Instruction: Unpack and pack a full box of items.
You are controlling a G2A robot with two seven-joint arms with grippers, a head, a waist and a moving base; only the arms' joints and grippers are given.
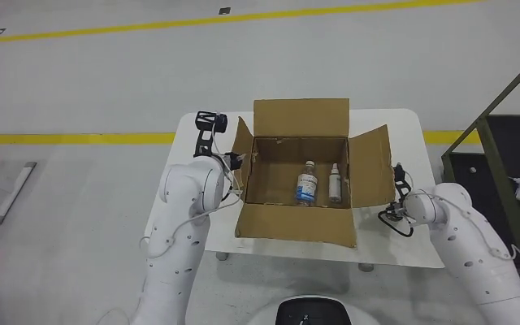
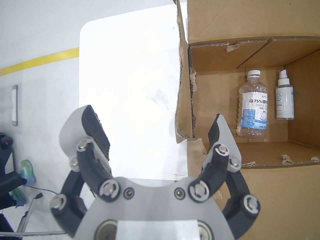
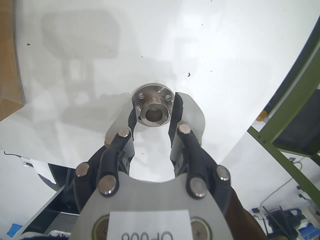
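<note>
brown cardboard box (image 2: 250, 13): cut off by picture edge | round steel flanged hub (image 3: 153, 116): sides covered by right gripper (image 3: 155, 104)

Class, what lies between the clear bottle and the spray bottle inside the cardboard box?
Only bare box floor separates the clear bottle from the spray bottle; the left wrist view shows it.

Box (image 1: 296, 223) on table (image 1: 398, 130); in it a bottle (image 1: 306, 185) lies left of a spray bottle (image 1: 335, 183); flange (image 3: 152, 112) right of box
</note>
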